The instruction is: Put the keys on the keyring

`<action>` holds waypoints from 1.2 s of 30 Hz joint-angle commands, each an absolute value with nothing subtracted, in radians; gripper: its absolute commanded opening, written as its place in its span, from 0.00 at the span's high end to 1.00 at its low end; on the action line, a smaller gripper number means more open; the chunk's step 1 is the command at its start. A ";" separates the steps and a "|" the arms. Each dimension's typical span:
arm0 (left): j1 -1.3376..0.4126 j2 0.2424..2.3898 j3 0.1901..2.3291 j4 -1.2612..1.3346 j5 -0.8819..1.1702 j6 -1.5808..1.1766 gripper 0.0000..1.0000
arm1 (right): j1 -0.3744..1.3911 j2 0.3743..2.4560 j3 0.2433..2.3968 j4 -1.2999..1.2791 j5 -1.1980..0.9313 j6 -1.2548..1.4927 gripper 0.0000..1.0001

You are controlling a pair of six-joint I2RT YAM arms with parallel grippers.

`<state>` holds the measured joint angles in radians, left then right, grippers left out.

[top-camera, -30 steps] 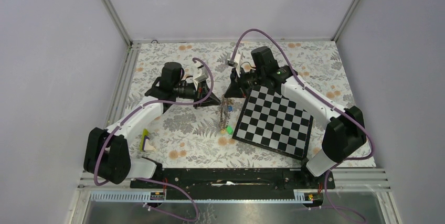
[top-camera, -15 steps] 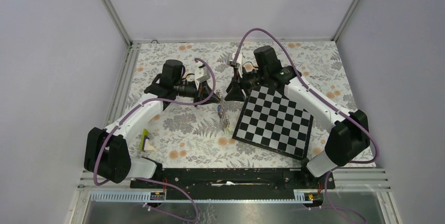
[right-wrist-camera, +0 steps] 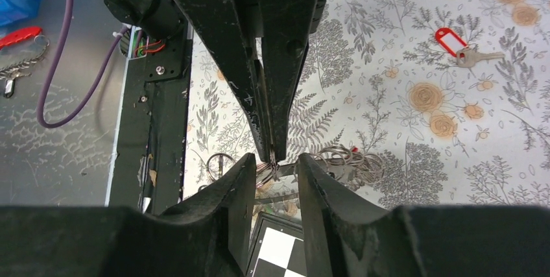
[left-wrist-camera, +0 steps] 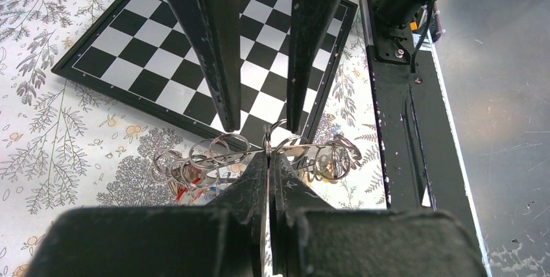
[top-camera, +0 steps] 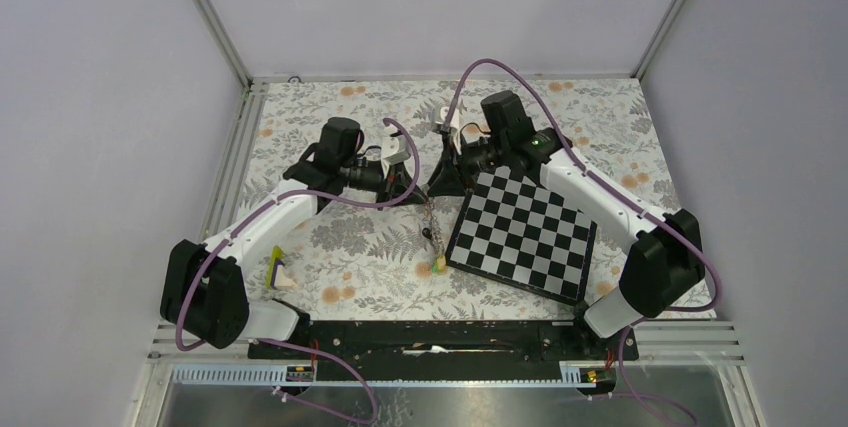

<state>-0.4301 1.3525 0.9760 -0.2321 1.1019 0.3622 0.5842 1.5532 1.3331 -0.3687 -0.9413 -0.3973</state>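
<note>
The keyring [left-wrist-camera: 220, 156] hangs above the flowered table as a thin dark wire seen edge-on, strung with several small split rings [right-wrist-camera: 344, 160]. My left gripper [left-wrist-camera: 269, 155] is shut on it near its middle. Keys with red tags [left-wrist-camera: 185, 189] dangle from the left part, and from above the bunch [top-camera: 432, 237] hangs between both arms. My right gripper [right-wrist-camera: 275, 163] faces the left one, open, its fingers standing on either side of the left fingertips [right-wrist-camera: 267, 150] and the ring. Another key with a red tag [right-wrist-camera: 449, 40] lies loose on the table.
The chessboard [top-camera: 520, 232] lies just right of the hanging bunch, under the right arm. A yellow-green and white item [top-camera: 278, 269] rests by the left arm's base. A black rail [top-camera: 430, 337] runs along the near edge.
The right gripper has opened and now straddles the ring. The left gripper stayed about where it was with the keyring, and the hanging keys swung and turned.
</note>
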 commanded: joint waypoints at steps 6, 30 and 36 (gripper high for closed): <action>-0.437 1.345 1.032 -0.185 1.092 0.363 1.00 | 0.597 1.512 1.293 -0.365 -0.939 -0.416 0.61; -0.449 1.360 1.041 -0.185 1.068 0.365 1.00 | 0.597 1.526 1.250 -0.312 -0.885 -0.321 0.73; -0.451 1.364 1.043 -0.185 1.065 0.365 1.00 | 0.598 1.547 1.257 -0.310 -0.906 -0.309 0.77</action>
